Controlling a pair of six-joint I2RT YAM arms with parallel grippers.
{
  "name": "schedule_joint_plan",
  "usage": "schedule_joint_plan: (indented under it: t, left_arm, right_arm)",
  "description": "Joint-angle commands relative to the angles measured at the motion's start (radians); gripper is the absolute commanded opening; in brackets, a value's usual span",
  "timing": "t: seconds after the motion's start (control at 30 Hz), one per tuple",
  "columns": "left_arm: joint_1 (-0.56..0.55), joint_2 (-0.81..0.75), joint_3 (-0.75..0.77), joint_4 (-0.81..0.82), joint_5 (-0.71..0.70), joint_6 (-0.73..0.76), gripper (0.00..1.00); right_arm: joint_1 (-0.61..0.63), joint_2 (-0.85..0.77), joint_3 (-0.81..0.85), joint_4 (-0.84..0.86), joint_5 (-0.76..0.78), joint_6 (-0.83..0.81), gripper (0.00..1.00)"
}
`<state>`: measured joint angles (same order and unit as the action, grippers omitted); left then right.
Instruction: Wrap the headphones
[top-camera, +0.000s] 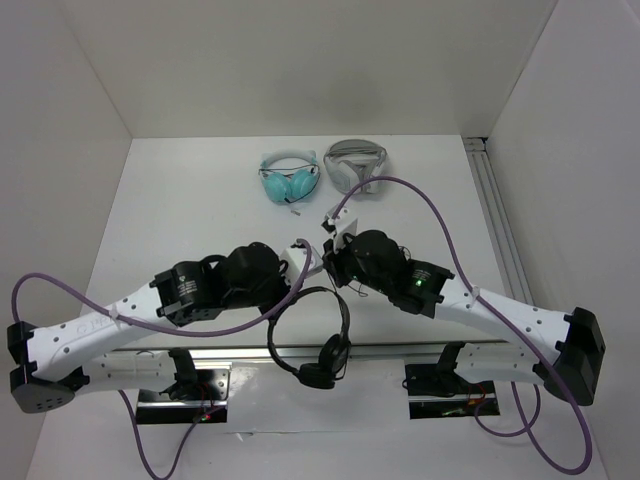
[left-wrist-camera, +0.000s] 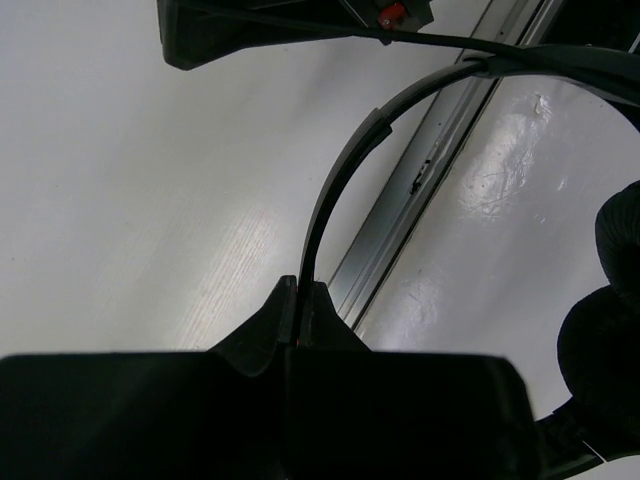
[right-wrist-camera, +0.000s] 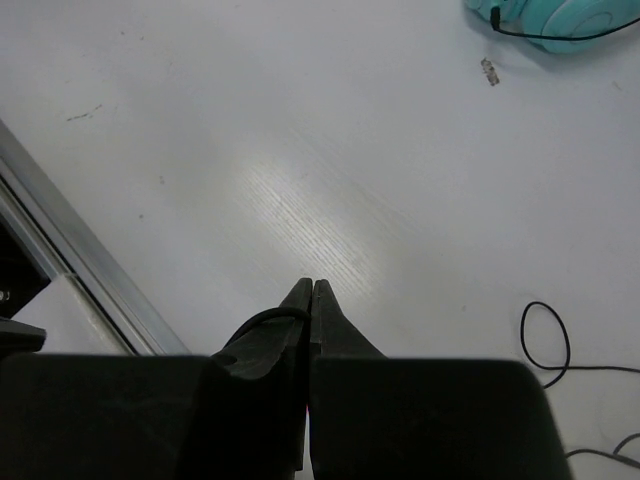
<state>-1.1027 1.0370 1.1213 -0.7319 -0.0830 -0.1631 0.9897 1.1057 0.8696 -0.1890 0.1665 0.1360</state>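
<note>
- Left gripper (left-wrist-camera: 298, 292): the fingers are pressed together on the thin plastic headband of the black on-ear headphones (left-wrist-camera: 335, 180). The band arches away from the fingertips and appears lifted off the white table (left-wrist-camera: 120, 200). Treat the band as light and springy. Grip it flat-on, since it may swivel in so narrow a pinch.
- Round black foam ear pads (left-wrist-camera: 612, 330), to the right of those fingertips: they are soft and compressible, so poor places to take hold. You see them only in part, because the frame edge cuts them off.
- Right gripper (right-wrist-camera: 312, 292): the fingers are pressed together. A thin black cable (right-wrist-camera: 262, 320) curves into them from their left and appears pinched. Expect it to be limp, slippery and quick to snag. Its free end is not visible.
- Beyond the right fingertips and off to their right, a loose black wire loop (right-wrist-camera: 545, 335) lies on the table. You cannot tell which headset it belongs to.
- Farthest out are the teal over-ear headphones (right-wrist-camera: 560, 20), cropped at the frame's edge.
</note>
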Motion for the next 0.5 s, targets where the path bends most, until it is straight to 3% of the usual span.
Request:
schedule_joint_plan:
  t: [0.0, 0.17, 0.47]
  left_arm:
    - [-0.013, 0.018, 0.015, 0.063, 0.074, 0.016, 0.00]
    - [-0.013, 0.040, 0.015, 0.054, 0.048, 0.007, 0.00]
    - [-0.013, -0.012, 0.035, 0.066, -0.046, -0.021, 0.00]
  right_arm:
    - [-0.011, -0.006, 0.026, 0.074, -0.047, -0.010, 0.00]
    - [-0.020, -0.032, 0.046, 0.065, -0.019, -0.019, 0.00]
    - [-0.049, 0.025, 0.046, 0.029, -0.108, -0.019, 0.00]
